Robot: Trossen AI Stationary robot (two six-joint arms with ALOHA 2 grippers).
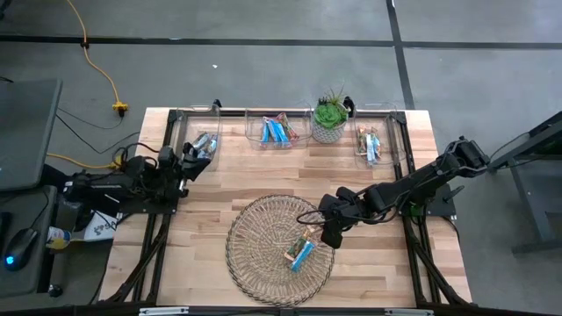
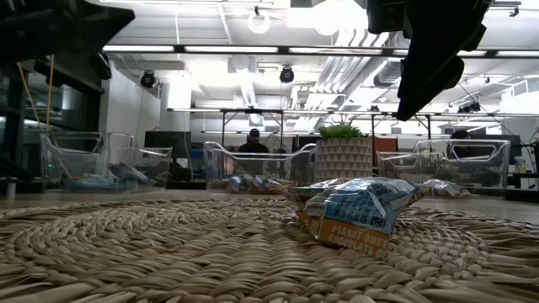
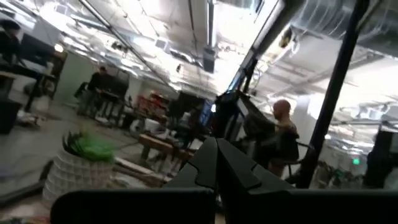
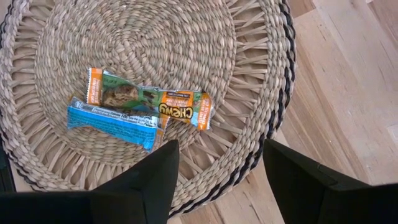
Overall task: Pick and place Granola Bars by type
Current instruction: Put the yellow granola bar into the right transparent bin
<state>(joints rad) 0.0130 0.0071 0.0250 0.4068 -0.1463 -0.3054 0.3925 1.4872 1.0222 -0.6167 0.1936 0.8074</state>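
Two granola bars lie side by side on the round woven basket [image 1: 263,254]: a tan-orange bar with green print [image 4: 149,99] and a blue and white bar [image 4: 115,119]. They also show in the high view [image 1: 300,253] and the low view [image 2: 358,210]. My right gripper [image 4: 217,186] hangs open and empty above the basket's right part, just right of the bars [image 1: 332,230]. My left gripper [image 1: 195,161] is shut and empty beside the left clear bin [image 1: 200,132], which holds several silvery-blue bars [image 1: 206,143]; its fingers [image 3: 214,163] point up into the room.
Three clear bins stand along the far edge: the left one, a middle one [image 1: 274,130] with several blue bars, and a right one [image 1: 373,142] with tan bars. A green potted plant [image 1: 330,118] stands between the middle and right bins. People show in the room beyond.
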